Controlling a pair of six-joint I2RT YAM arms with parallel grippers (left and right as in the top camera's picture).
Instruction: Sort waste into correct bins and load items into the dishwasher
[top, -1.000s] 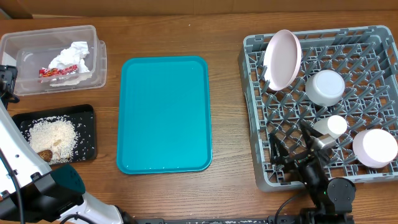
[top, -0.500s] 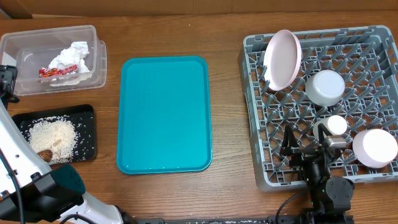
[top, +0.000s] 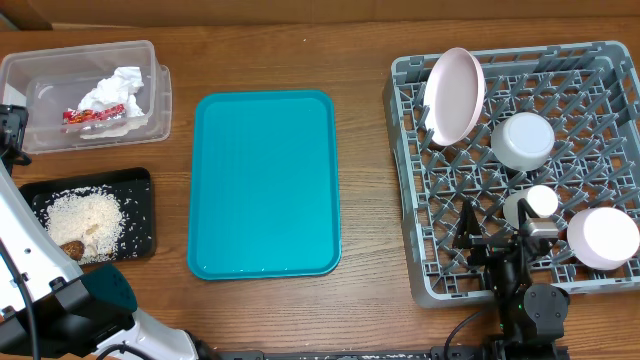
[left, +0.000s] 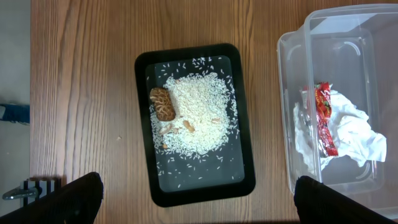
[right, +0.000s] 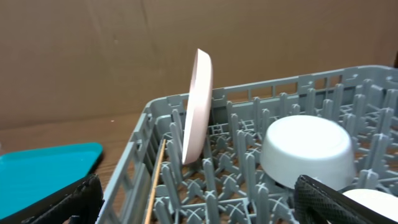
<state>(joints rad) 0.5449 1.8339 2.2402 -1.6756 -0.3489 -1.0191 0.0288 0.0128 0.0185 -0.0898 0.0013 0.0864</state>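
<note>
The clear tub (top: 150, 100) at the back left holds the crumpled napkin (top: 115, 90) and the red-and-white wrapper (top: 88, 116). In front of it, the black tray (top: 142, 215) holds the rice crumbs (top: 85, 218) and the brown lump (top: 72, 247). In the grey dish rack (top: 420, 170) the pink plate (top: 452, 95) stands upright, with the pale bowl (top: 522, 140), white cup (top: 535, 203) and pink dish (top: 603, 237) upside down. My right gripper (top: 497, 240) hovers open and empty over the rack's front edge. My left gripper (left: 199, 205) hangs open above the black tray (left: 245, 149) and the tub (left: 292, 93).
A flat teal serving tray (top: 265, 180) lies bare in the middle of the wooden table. My left arm's white links run along the table's left edge (top: 25, 250). In the right wrist view the plate (right: 200, 106) and bowl (right: 308, 149) rise ahead among the pegs.
My right gripper has swung from a tilted pose to straight and shifted slightly right, near the white cup. The left arm and all objects stay put.
</note>
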